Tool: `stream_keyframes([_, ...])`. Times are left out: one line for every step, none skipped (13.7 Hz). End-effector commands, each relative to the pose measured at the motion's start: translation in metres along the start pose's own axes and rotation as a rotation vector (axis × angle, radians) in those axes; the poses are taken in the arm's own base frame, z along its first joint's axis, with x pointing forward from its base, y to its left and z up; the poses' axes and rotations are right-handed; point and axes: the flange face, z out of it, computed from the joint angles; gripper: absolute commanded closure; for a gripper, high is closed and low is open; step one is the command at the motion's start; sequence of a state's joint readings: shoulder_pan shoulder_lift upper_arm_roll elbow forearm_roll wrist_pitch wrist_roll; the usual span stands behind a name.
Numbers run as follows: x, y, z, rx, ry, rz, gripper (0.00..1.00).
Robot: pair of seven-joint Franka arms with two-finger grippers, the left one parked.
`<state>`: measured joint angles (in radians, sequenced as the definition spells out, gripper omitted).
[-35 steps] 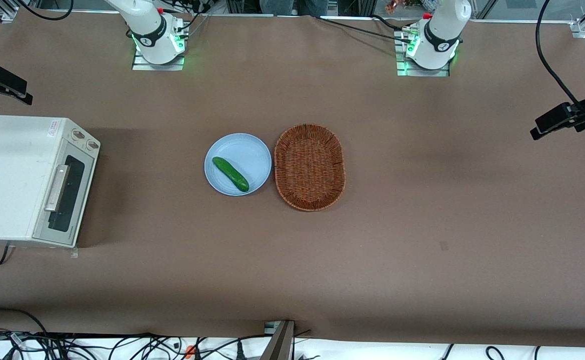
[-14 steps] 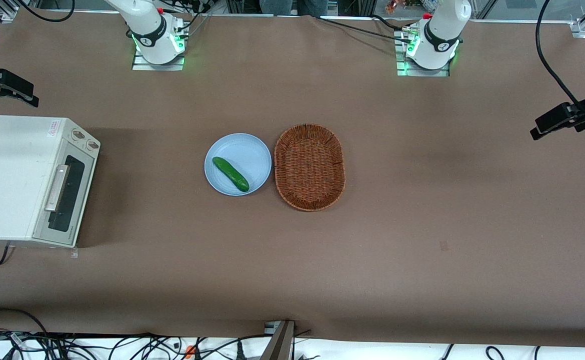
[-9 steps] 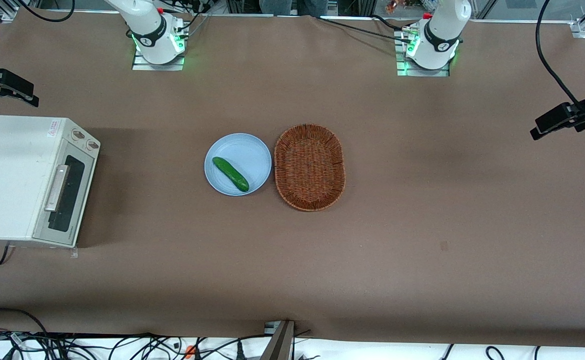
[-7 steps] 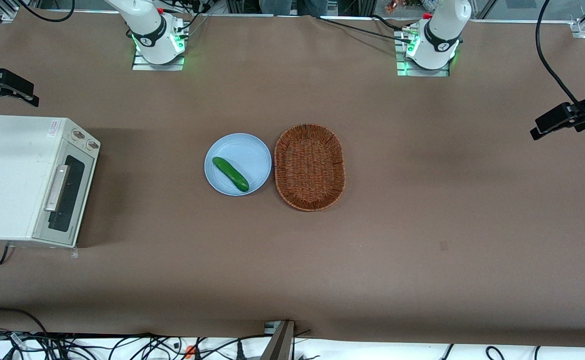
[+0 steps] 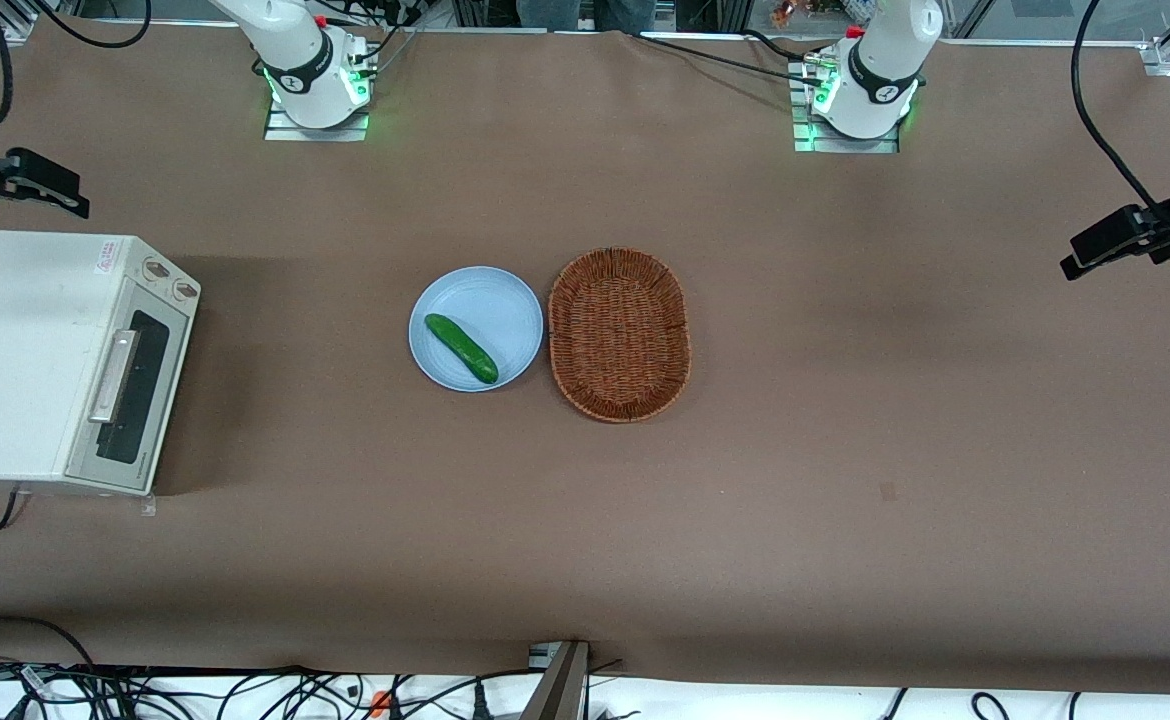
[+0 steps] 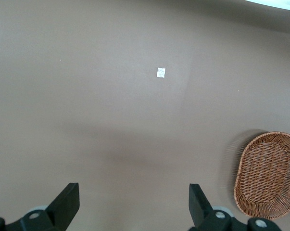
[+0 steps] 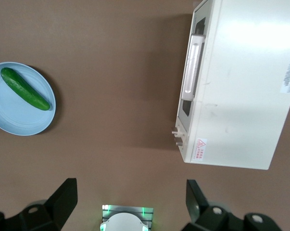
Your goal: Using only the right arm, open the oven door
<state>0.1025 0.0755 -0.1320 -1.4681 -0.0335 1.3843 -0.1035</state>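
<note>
Oven door is sitting closed on the cream toaster oven, its silver handle lying flush along the top edge, at the working arm's end of the table. Bare brown table is lying in front of the door, with the blue plate well apart toward three o'clock. Right gripper is hovering high at the oven's twelve o'clock, released, fingers spread wide.

gripper: sits closer to the toaster oven than earlier, higher than its top, fingers apart.
</note>
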Motion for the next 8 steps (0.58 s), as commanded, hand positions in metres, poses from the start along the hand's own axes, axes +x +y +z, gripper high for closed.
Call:
stream_keyframes([0.019,-0.009,0.029,-0.010,-0.068,-0.019,0.00])
stream_keyframes([0.028,-0.014,0.043,-0.012,-0.093,-0.020,0.00])
stream_keyframes([0.035,-0.018,0.054,-0.017,-0.112,-0.018,0.00])
stream_keyframes([0.042,-0.020,0.065,-0.017,-0.128,-0.019,0.00])
stream_keyframes([0.051,-0.020,0.078,-0.021,-0.147,-0.017,0.00])
stream_keyframes([0.059,-0.020,0.090,-0.023,-0.159,-0.017,0.01])
stream_keyframes([0.066,-0.020,0.101,-0.028,-0.167,-0.016,0.02])
stream_keyframes([0.073,-0.020,0.113,-0.032,-0.177,-0.017,0.07])
